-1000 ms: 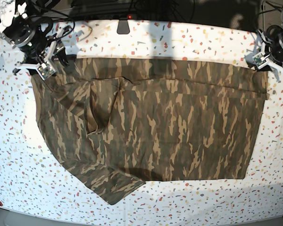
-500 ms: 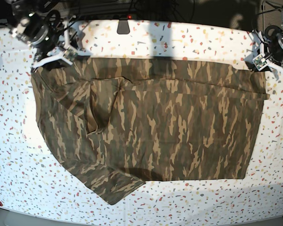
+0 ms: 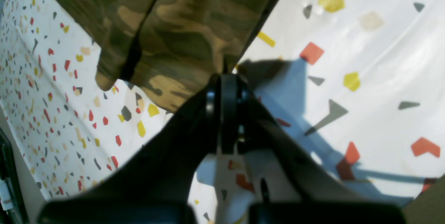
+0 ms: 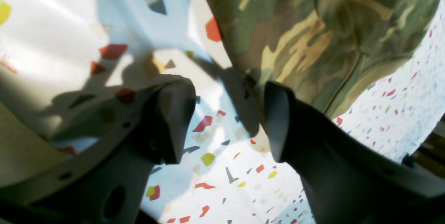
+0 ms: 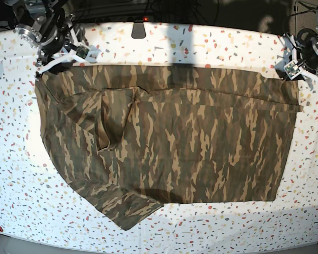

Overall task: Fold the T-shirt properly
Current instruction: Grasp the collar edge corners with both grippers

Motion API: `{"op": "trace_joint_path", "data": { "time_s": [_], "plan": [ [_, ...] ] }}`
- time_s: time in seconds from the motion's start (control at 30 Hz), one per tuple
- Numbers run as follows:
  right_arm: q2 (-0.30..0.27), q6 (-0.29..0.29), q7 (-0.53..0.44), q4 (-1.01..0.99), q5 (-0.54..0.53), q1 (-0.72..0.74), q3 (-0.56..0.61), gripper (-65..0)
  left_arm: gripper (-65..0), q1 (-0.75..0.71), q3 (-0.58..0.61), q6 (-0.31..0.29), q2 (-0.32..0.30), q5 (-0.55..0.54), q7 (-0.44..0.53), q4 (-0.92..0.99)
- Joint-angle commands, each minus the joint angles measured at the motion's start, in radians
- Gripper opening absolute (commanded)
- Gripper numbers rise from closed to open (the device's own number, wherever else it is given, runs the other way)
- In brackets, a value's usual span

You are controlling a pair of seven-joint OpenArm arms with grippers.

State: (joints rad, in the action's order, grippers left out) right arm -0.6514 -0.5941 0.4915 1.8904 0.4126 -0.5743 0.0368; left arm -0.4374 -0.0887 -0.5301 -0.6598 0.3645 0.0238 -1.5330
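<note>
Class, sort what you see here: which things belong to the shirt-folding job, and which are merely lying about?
Belongs to the job:
T-shirt, spread out on the table
left gripper, fingers closed
right gripper, fingers apart

Just lying about:
speckled table cover
dark object at the far edge
cables behind the table

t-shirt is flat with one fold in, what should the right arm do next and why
Probably bring the right end effector down onto the T-shirt edge beside it and close. Its jaws stand open and empty just off the cloth over the speckled table, while the left end effector is shut at the opposite corner.
</note>
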Motion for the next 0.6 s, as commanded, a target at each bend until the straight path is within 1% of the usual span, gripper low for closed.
{"op": "trace_joint_path", "data": {
  "time_s": [0.0, 0.13, 0.27, 0.4, 0.5, 0.57],
  "plan": [
    [-0.014, 0.008, 0.013, -0.010, 0.007, 0.009, -0.013, -29.6, -65.0, 0.005, -0.008, 0.011, -0.019, -0.010, 0.018, -0.011],
    [-0.013, 0.008, -0.018, -0.070, 0.007, 0.061, -0.012, -29.6, -65.0, 0.005, -0.008, 0.010, -0.019, -0.010, 0.018, -0.011],
    [-0.014, 0.006, -0.021, -0.134, 0.006, 0.116, -0.012, -29.6, -65.0, 0.005, -0.008, 0.010, -0.019, -0.010, 0.018, -0.011],
    [-0.014, 0.007, -0.021, -0.159, 0.007, 0.137, -0.012, -29.9, -65.0, 0.005, -0.008, 0.010, -0.019, -0.010, 0.014, -0.011],
    [-0.014, 0.007, -0.020, -0.171, 0.006, 0.158, -0.012, -33.9, -65.0, 0.005, -0.008, 0.010, -0.019, -0.010, 0.014, -0.011],
    [-0.014, 0.008, -0.020, -0.179, 0.000, 0.179, -0.012, -34.0, -65.0, 0.005, -0.008, 0.010, -0.019, -0.010, 0.014, -0.011]
  ]
}}
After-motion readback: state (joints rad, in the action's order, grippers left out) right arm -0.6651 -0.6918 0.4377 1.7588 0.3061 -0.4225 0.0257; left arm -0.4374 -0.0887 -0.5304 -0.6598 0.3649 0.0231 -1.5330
